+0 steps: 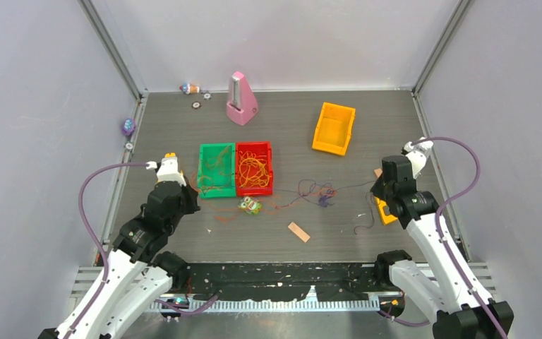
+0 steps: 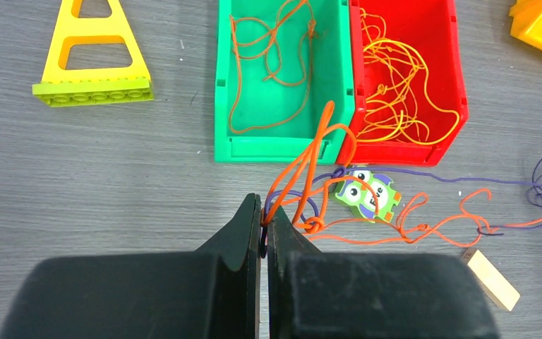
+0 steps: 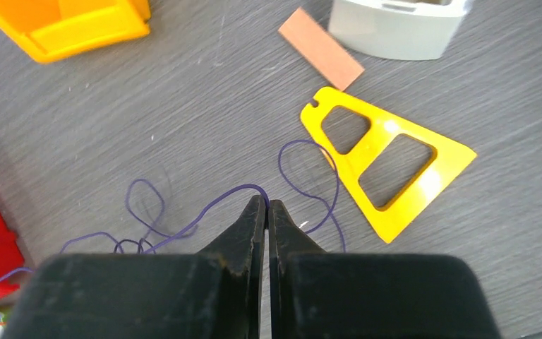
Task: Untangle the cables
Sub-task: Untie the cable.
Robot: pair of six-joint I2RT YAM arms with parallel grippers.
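The cables lie as a loose tangle mid-table: orange strands [image 1: 282, 201] and purple strands [image 1: 322, 192]. My left gripper [image 2: 263, 212] is shut on an orange strand [image 2: 314, 224] that rises from the jaws toward the bins; a dark strand also sits between the jaws. It is raised by the green bin's near left corner [image 1: 185, 198]. My right gripper [image 3: 267, 205] is shut on a purple strand [image 3: 212, 205] and sits at the table's right [image 1: 380, 189]. The green bin [image 2: 282, 148] holds an orange cable. The red bin [image 2: 409, 152] holds yellow-orange cable.
An owl tile [image 2: 367, 194] lies under the orange strands. A wooden block [image 1: 298, 232] lies nearer the front. A yellow triangular piece [image 3: 455, 154], a second wooden block [image 3: 321, 48] and a grey-white object [image 3: 395, 28] lie by my right gripper. An orange bin [image 1: 334, 127] and pink metronome [image 1: 241, 99] stand behind.
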